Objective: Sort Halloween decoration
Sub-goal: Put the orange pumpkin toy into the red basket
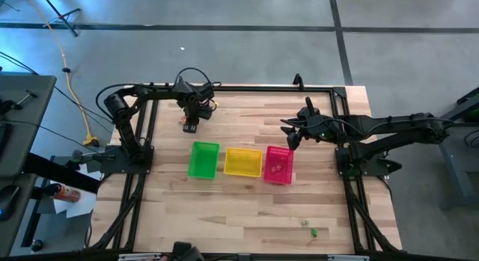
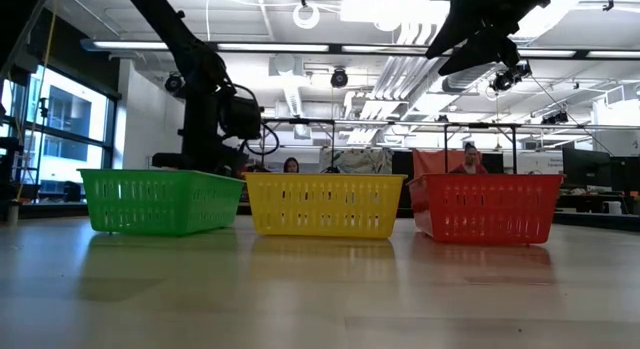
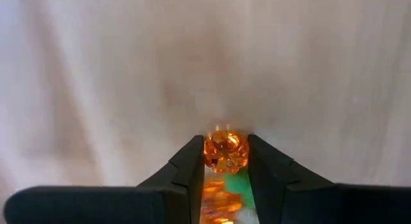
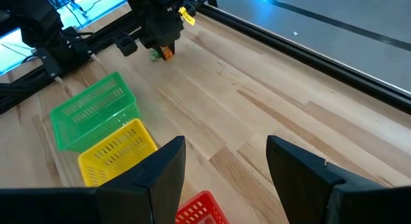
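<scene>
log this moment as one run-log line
left claw: closed on orange trinket, far side behind green basket | right claw: open, above pink basket | stage: pickup

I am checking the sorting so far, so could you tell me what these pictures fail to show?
- Pink basket contents: specks, too small in the high view; its wall hides them in the low view.
- Trinkets by the table's near edge: too small to identify.
</scene>
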Motion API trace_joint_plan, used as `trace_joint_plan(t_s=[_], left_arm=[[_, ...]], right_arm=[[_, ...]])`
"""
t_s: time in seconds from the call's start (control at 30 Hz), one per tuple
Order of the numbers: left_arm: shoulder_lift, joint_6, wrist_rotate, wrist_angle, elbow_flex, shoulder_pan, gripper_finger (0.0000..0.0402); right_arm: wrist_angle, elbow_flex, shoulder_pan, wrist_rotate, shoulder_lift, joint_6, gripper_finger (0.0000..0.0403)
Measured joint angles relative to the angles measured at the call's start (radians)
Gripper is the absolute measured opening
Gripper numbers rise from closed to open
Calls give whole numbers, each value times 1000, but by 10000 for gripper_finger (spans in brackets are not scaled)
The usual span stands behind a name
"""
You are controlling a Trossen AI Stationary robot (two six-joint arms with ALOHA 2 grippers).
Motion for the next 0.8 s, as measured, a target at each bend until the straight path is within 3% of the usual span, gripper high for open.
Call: trace_joint_plan(t_s=[0.47,0.63,0.8], left_arm=[[-61,-66,45,-1,191,1,81],[-65,-205,225,-2,298,1,81],[-65,-365,575,31,375,-1,81]], right_arm=[[16,0,0,43,0,0,212],[87,0,-5,45,0,-9,212],[194,0,-28,42,0,-63,212]])
